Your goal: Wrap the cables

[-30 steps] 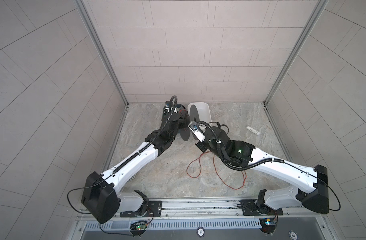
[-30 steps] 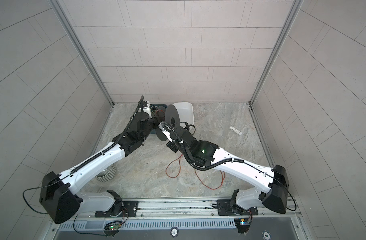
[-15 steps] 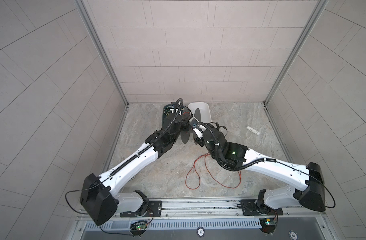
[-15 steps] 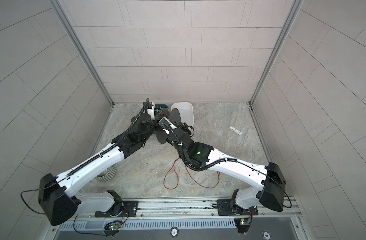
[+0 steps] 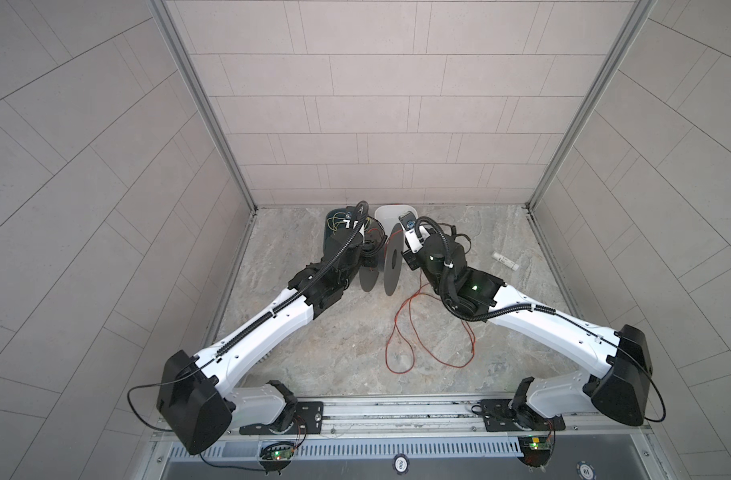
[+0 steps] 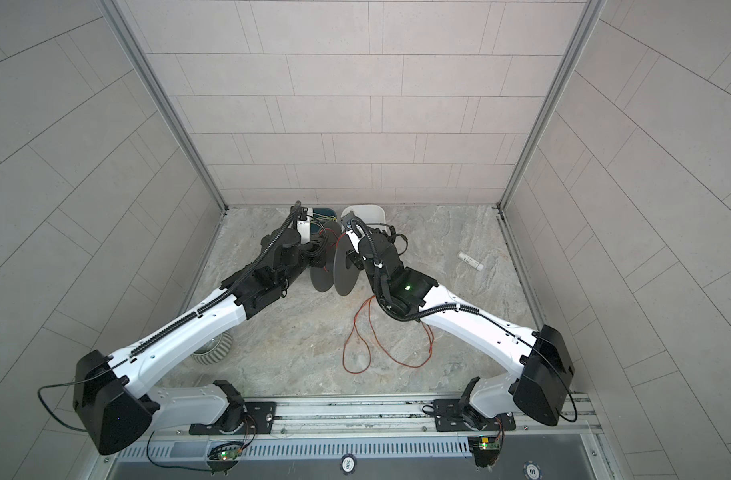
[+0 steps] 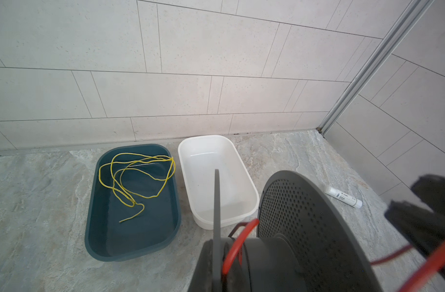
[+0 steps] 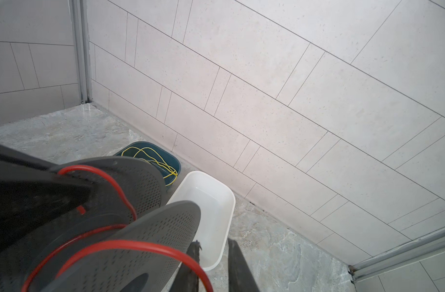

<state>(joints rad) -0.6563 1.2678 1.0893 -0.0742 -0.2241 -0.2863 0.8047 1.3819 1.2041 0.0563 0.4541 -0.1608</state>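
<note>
Cables [image 8: 140, 244] loop over the spool [image 8: 160, 227] clenched in my left jaws; right jaws gape beside it, white tub [image 8: 233, 202] just beyond.
</note>
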